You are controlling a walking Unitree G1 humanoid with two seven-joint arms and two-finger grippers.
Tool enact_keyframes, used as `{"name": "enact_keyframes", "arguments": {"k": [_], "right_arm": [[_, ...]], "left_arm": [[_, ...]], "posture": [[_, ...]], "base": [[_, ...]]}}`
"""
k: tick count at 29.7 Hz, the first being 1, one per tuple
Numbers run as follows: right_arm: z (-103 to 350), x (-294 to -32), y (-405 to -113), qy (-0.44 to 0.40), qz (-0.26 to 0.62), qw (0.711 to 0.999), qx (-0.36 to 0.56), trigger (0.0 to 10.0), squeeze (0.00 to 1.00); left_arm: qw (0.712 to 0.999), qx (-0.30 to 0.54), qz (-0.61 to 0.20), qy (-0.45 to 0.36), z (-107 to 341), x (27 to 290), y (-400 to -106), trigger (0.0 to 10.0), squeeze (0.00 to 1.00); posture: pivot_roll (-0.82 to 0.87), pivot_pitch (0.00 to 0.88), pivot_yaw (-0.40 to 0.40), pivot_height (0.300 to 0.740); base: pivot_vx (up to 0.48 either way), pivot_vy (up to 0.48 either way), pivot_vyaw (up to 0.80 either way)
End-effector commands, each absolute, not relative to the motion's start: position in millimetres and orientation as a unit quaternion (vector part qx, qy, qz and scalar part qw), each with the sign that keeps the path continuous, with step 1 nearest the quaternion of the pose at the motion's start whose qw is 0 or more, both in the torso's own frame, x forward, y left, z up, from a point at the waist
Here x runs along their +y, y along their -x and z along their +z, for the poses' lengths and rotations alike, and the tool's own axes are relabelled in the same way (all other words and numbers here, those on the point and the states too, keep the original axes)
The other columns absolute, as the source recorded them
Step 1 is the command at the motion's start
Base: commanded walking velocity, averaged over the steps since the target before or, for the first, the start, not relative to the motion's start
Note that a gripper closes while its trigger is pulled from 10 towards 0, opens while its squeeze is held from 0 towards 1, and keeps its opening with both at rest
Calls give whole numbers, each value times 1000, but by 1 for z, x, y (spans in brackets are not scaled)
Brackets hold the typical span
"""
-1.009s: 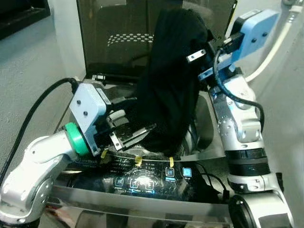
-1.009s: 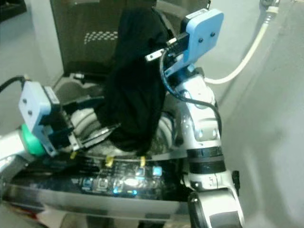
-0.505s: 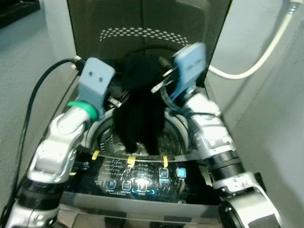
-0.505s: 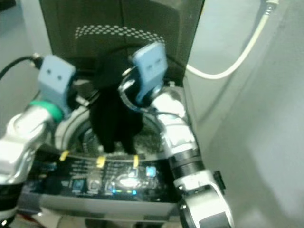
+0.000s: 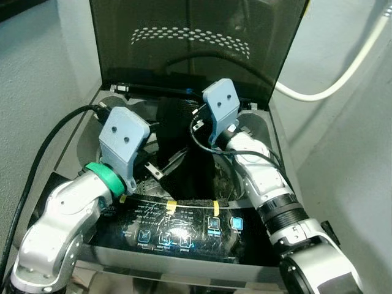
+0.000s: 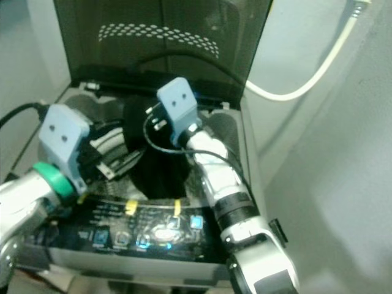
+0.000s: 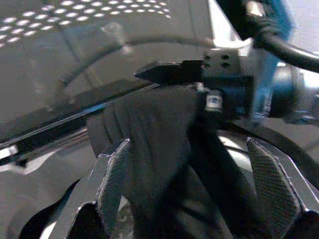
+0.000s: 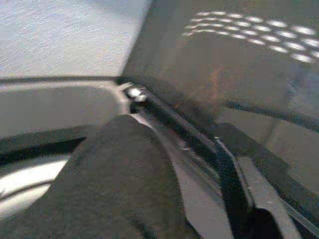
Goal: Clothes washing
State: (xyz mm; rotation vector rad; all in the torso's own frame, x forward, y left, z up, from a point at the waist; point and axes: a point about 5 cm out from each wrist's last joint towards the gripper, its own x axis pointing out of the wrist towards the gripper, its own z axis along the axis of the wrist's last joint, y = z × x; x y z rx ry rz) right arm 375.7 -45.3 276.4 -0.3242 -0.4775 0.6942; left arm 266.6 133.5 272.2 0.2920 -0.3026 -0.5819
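grey-walled corner, open top-loading washing machine (image 5: 73, 144): my right gripper (image 5: 195, 122) pinches the limp black cloth garment (image 5: 187, 159), hanging lengthwise into the drum; left gripper (image 7: 199, 186), jaws spread, waits just beside.

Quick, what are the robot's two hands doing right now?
Left tool: open, by the black cloth.
Right tool: holding the black cloth over the washer.

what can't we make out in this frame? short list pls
- Drum interior: the black garment hangs across the washer opening in the eye views, hiding what is inside.
- Right gripper: in its wrist view the garment covers the left finger, so the grip is unclear.
- Control panel: icons glow but are too small to read.
- Hose: cut off by the frame's edge.
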Motion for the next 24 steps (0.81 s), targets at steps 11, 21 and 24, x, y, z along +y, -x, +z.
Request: {"name": "enact_keyframes", "arguments": {"k": [11,21,24], "right_arm": [[274,-58,-380,339,387,834,-199,10000,384],[277,-85,-367,260,453,830,-198,10000,0],[279,-92,-358,226,482,823,-200,10000,0]], "left_arm": [[935,-143,-288,-149,272,129,-263,10000,0],[935,-142,-282,-159,275,134,-259,10000,0],[936,-143,-280,-160,276,135,-259,10000,0]], "posture": [[181,88,-67,740],[188,92,-59,740],[189,93,-55,740]], "base": [[0,0,0],[0,0,0],[0,0,0]]}}
